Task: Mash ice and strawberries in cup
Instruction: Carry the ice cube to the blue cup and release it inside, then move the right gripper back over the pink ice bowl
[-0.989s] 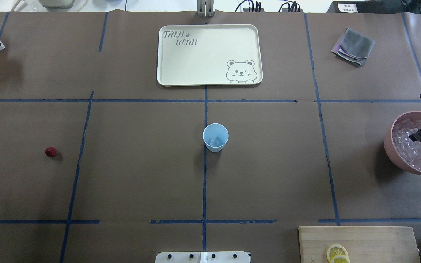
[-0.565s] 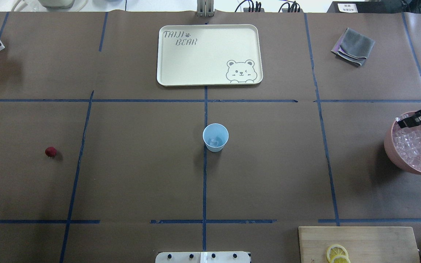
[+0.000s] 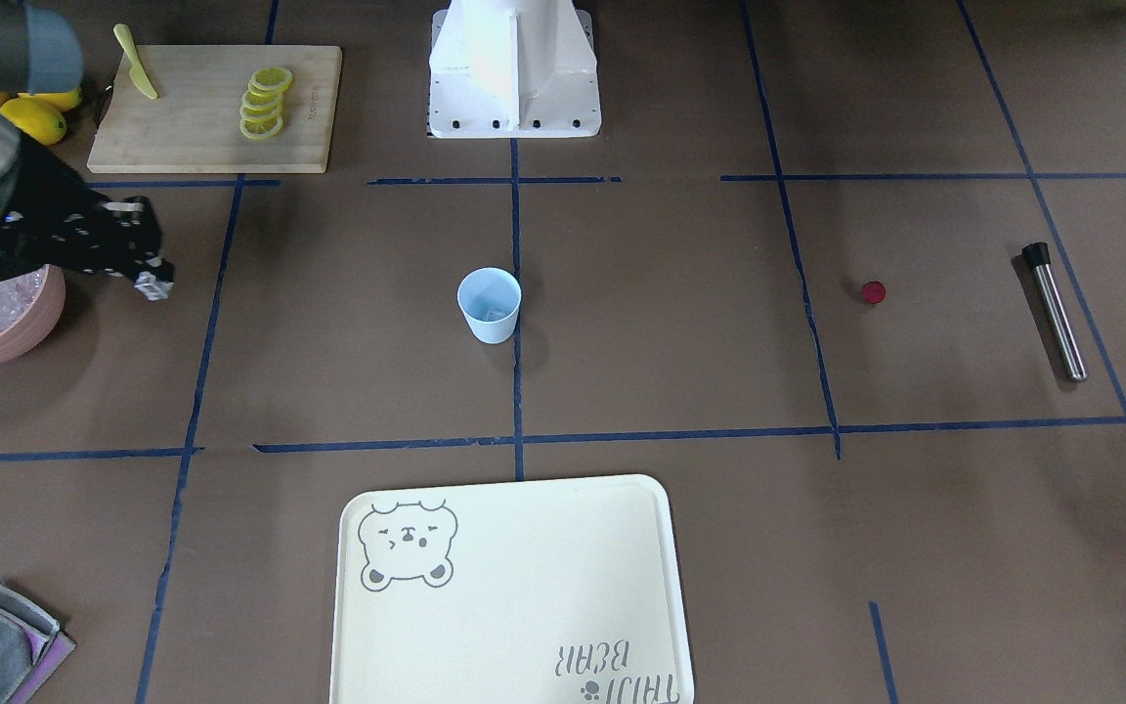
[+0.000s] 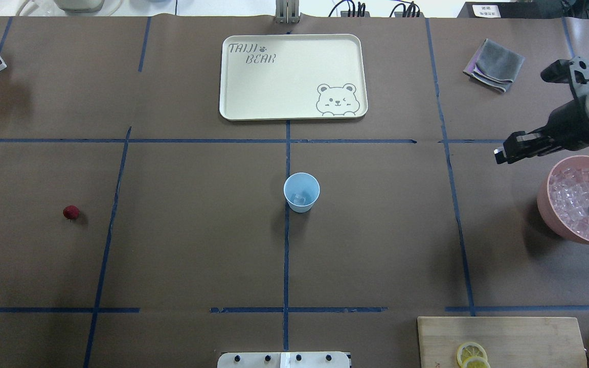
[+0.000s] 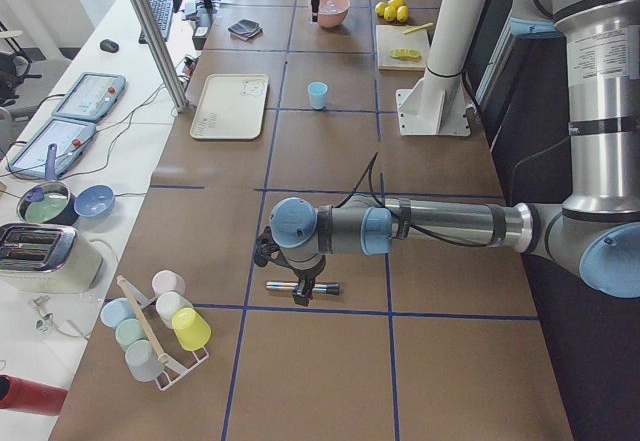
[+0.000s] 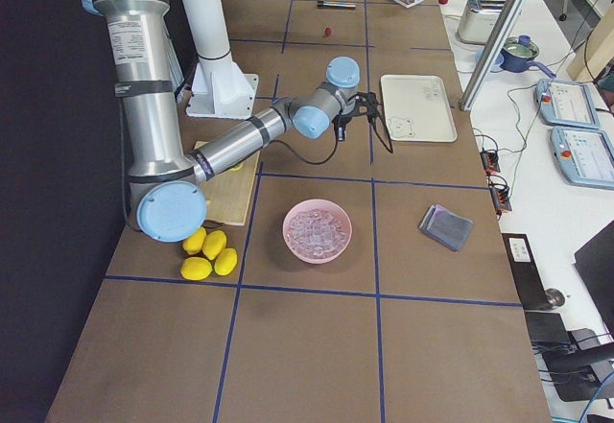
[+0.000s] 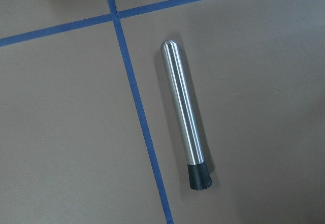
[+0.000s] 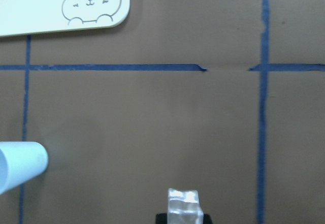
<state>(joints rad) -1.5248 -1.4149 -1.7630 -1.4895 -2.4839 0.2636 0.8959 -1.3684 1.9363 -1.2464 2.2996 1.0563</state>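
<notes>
The right end effector [image 4: 500,154] is clenched on a small, clear, glassy ice cube [image 8: 185,207]. It holds the cube in the air just outside the bowl's rim, on the side towards the cup and well apart from it. The left end effector [image 5: 298,279] hangs at the far left end; its fingers are spread wide.

The brown paper-covered worktop [image 4: 197,245] is marked with blue tape lines. A cream rectangular plastic tray with a bear print [image 4: 294,76] lies at its far middle. A large round pink bowl [image 4: 545,214] at the right edge is heaped with more ice [image 4: 573,199]. The small, light blue tapered cup [image 4: 301,191] stands upright at the centre, with one cube [image 4: 299,198] inside. A brushed steel rod with a black rubber tip [image 7: 184,115] lies flat under the left arm. The small red strawberry [image 4: 71,212] sits alone on the left, near the rod.
</notes>
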